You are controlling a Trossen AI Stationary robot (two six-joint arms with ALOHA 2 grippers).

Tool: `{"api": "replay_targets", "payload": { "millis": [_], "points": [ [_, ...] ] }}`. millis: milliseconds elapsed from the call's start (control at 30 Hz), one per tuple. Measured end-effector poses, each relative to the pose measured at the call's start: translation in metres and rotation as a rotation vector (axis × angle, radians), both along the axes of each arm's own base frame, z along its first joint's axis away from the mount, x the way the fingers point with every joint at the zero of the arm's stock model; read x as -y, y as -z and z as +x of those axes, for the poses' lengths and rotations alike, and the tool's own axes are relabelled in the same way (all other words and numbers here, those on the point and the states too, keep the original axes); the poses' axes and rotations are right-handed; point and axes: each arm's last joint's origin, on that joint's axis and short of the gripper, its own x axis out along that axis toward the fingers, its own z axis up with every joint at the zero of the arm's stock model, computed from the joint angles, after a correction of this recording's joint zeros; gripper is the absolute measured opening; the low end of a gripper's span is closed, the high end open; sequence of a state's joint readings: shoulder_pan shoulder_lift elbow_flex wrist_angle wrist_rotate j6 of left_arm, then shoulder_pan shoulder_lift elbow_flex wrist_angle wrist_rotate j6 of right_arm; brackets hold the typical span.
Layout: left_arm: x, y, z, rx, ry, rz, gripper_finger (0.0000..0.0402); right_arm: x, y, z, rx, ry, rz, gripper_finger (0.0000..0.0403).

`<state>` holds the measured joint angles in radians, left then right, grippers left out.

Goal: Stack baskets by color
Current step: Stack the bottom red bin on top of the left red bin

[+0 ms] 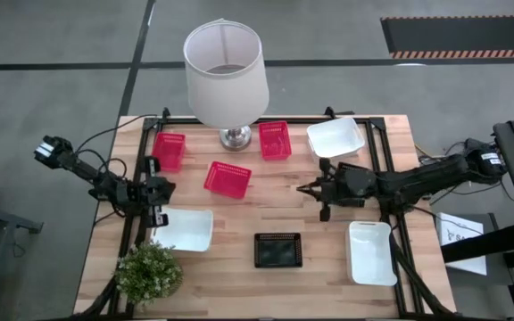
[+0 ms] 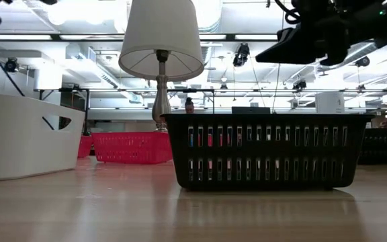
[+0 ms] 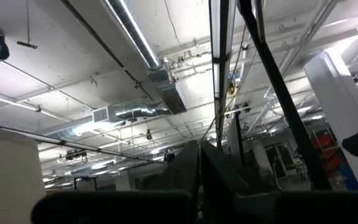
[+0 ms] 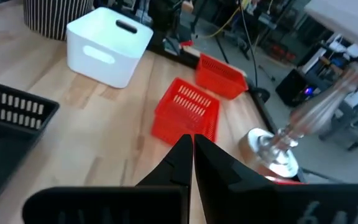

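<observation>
Three red baskets (image 1: 227, 178), three white baskets (image 1: 371, 252), two black baskets, one lamp (image 1: 226, 71), one plant (image 1: 149, 272)

Wooden table (image 1: 302, 183): baskets (image 1: 227, 178), lamp (image 1: 226, 76), plant (image 1: 149, 271).

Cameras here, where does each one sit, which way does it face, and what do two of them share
High: overhead, straight down on the table; both arms, left pincer, right pincer.
Low: at tabletop height, level past a black basket; an arm overhead.
Left wrist: tilted up at the ceiling; own dark fingers.
Right wrist: down at the middle red basket; own shut fingers.
Shared: the lamp in high and low.
</observation>
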<state>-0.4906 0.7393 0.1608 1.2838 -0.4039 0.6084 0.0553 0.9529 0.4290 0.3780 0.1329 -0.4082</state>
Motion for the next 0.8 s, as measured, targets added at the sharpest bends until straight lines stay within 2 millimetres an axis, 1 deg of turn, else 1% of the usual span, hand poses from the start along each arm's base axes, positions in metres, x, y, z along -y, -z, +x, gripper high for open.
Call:
{"api": "replay_targets", "payload": {
  "millis": [167, 233, 333, 433, 567, 800],
  "points": [
    [0.009, -0.012, 0.026, -0.05, -0.04, 0.013, 0.0, 0.014, -0.01, -0.005, 0.042, -0.018, -0.02, 0.0009],
    [0.012, -0.012, 0.04, -0.095, -0.059, 0.033, 0.0, 0.017, -0.015, -0.009, 0.068, -0.007, -0.045, 0.0009],
    [0.017, -0.018, 0.059, -0.107, -0.081, 0.034, 0.0, 0.02, -0.023, -0.016, 0.111, 0.004, -0.078, 0.0009],
    [0.02, -0.017, 0.079, -0.151, -0.096, 0.025, 0.0, 0.02, -0.028, -0.024, 0.152, 0.004, -0.094, 0.0009],
    [0.018, -0.017, 0.103, -0.177, -0.121, -0.055, 0.0, 0.02, -0.033, -0.035, 0.196, 0.0, -0.129, 0.0009],
    [0.004, -0.008, 0.143, -0.295, -0.117, -0.22, 0.0, 0.019, -0.048, -0.05, 0.291, 0.0, -0.195, 0.0009]
  ]
}}
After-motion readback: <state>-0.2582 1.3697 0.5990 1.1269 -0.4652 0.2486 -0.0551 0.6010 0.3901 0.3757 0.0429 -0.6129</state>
